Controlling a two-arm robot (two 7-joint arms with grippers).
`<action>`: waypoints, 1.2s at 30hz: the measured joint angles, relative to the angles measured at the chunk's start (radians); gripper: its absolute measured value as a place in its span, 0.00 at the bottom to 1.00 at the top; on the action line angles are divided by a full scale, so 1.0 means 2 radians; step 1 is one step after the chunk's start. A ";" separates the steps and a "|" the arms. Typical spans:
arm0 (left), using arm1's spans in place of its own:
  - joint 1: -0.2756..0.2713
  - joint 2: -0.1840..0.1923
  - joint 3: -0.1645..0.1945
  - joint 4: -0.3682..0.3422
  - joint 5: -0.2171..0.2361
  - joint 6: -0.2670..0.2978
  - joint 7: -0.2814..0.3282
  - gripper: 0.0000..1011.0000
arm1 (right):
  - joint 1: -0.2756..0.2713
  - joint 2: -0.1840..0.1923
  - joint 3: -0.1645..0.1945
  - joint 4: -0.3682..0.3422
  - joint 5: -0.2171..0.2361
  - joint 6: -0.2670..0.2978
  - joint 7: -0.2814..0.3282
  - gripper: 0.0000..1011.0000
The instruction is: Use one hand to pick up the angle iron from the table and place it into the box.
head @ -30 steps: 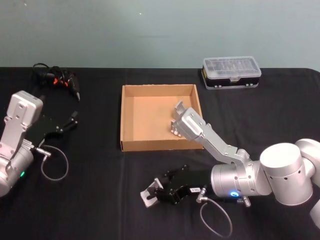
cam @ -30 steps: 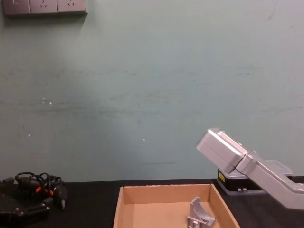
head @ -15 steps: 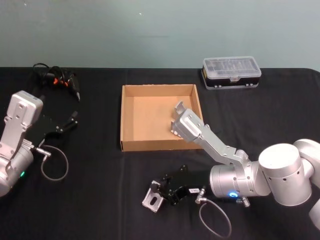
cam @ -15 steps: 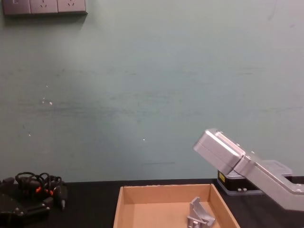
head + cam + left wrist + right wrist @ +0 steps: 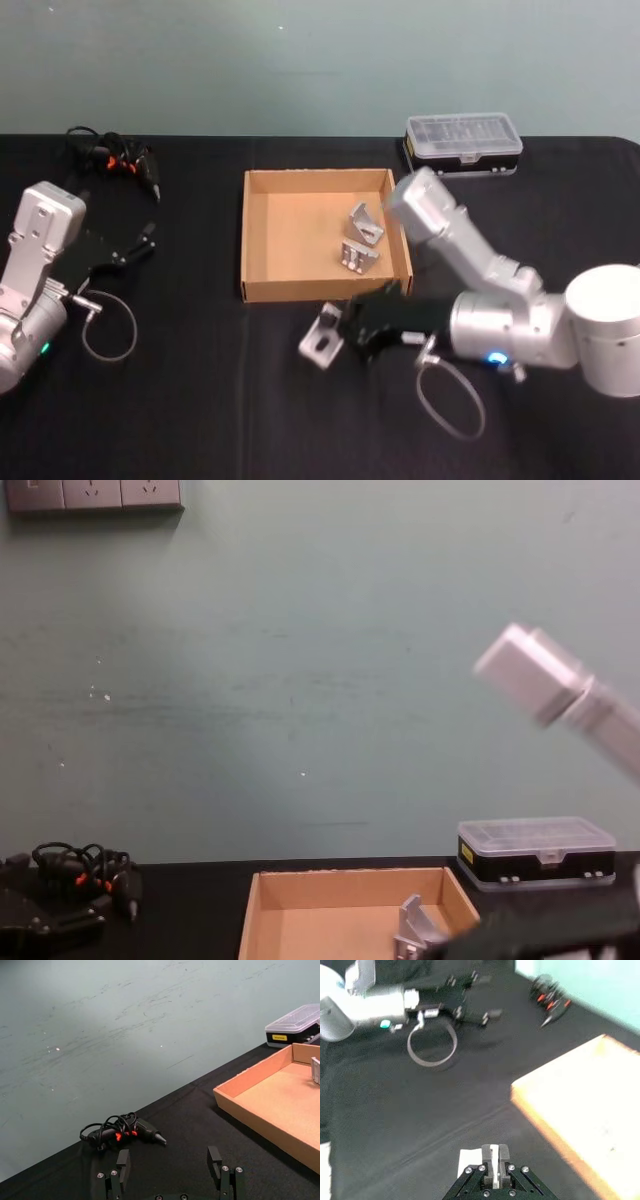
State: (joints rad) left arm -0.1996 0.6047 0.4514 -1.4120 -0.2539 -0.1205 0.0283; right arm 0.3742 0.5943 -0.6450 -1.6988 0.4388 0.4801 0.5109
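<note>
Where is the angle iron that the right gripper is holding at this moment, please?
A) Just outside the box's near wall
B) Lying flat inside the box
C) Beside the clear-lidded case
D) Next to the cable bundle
A: the right gripper grips the angle iron just outside the near wall of the box, above the table.

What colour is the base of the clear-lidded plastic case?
Black, with a small yellow label; the clear-lidded plastic case shows this best in the chest view.

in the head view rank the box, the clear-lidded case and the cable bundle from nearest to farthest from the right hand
From the right hand:
1. box, just behind it
2. clear-lidded case, far right at the back
3. cable bundle, far left at the back
</note>
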 joint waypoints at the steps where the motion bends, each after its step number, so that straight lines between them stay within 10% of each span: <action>1: 0.000 0.000 0.000 0.000 0.000 0.000 0.000 1.00 | -0.001 0.002 0.005 -0.005 0.000 -0.002 -0.003 0.08; 14: 0.000 0.000 0.000 0.000 0.000 0.000 0.000 1.00 | 0.042 -0.013 0.031 0.025 -0.035 -0.049 -0.018 0.08; 36: 0.000 0.000 0.000 0.000 0.000 0.000 0.000 1.00 | 0.195 -0.170 -0.013 0.351 -0.096 -0.141 0.045 0.08</action>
State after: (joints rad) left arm -0.1995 0.6047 0.4514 -1.4120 -0.2539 -0.1205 0.0283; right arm 0.7637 0.2546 -0.6701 -0.9959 0.2477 0.1971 0.5999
